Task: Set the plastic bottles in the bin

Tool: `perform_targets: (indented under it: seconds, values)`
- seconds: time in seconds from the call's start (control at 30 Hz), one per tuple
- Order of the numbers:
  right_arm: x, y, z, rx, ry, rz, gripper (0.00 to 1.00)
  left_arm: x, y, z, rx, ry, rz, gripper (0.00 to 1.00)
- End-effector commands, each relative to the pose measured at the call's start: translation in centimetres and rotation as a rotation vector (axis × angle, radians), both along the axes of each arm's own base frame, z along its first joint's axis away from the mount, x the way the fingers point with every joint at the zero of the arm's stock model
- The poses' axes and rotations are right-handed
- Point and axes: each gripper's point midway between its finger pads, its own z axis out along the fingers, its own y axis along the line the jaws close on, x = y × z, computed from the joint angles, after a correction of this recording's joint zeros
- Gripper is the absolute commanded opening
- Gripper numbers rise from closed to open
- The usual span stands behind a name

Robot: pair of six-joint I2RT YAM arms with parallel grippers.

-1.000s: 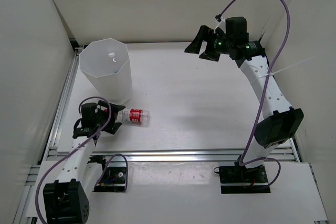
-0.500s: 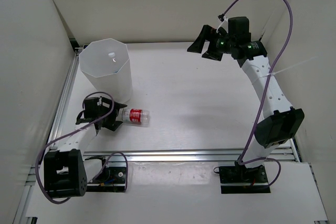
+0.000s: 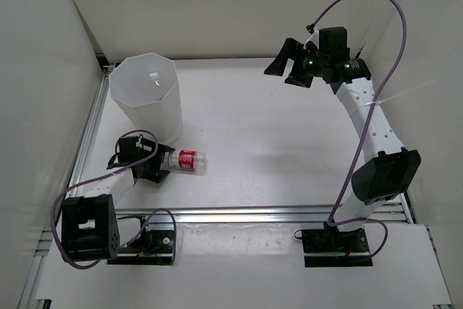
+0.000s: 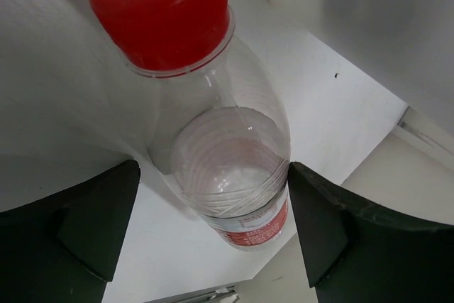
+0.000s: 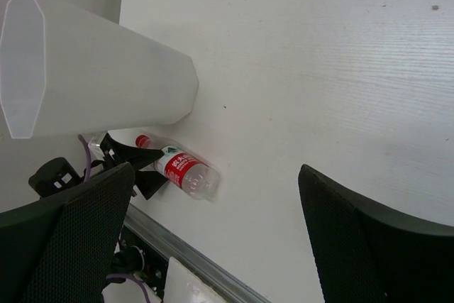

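Your red-capped bottle (image 3: 189, 161) lies on its side on the table (image 3: 260, 157), just beside the foot of the white bin (image 3: 155, 117). Your left gripper (image 3: 163, 163) sits low at the cap end, fingers apart, one on each side (very close to the bottle). Your right gripper (image 3: 284, 70) hangs high up, well apart from the bottle, fingers spread wide.

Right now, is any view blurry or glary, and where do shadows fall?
Top view: sharp, evenly lit, one faint soft shadow on the table. Left wrist view: the bottle fills the frame, its cap slightly soft, no strong glare. Right wrist view: the fingers are dark but in focus; bin and bottle look sharp.
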Motion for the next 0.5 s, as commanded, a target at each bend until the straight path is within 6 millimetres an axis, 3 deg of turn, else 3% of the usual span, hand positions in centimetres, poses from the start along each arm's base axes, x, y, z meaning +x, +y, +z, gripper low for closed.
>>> perform_targets:
  seconds: [0.0,0.2,0.23,0.3,0.47]
  values:
    - [-0.7,-0.6,1.5,0.000,-0.048,0.000,1.00,0.1,0.1,-0.1,0.000,-0.016,0.005,0.95]
    - [-0.6,-0.5,0.8,0.007,-0.019,-0.009,1.00,-2.6,0.2,-1.6,-0.026,0.006,0.019,0.80]
    - [-0.4,-0.4,0.4,0.005,-0.010,-0.009,1.00,-3.3,0.0,-1.8,-0.036,0.005,0.011,0.73]
    - [-0.4,-0.3,0.1,0.008,0.000,0.000,1.00,-3.7,0.0,-2.0,-0.044,0.003,0.014,0.66]
    - [0.1,0.0,0.4,0.021,-0.003,0.003,1.00,-3.7,-1.1,0.7,-0.096,-0.097,-0.045,0.51]
